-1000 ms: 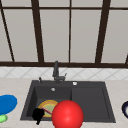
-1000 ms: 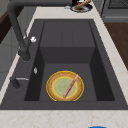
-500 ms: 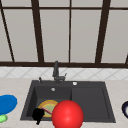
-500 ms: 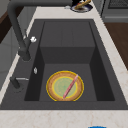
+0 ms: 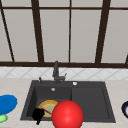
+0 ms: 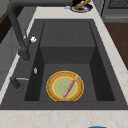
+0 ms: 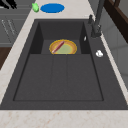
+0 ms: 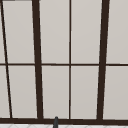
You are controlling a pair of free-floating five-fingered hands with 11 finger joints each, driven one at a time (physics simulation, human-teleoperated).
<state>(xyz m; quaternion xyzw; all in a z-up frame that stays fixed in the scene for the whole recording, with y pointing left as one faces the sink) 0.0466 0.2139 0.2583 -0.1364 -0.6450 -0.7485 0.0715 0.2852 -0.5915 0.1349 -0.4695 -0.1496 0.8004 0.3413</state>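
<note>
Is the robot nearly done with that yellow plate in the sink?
It looks early on. The yellow plate lies flat in the sink with the pink stick across it, so nothing looks lifted out yet. The left hand hovers away from the plate, beside a red ball. Any picking up seems not yet done.

The robot hand (image 5: 38, 114) is fully black, human-like in shape, a dull dark form without any arm behind it.
</note>
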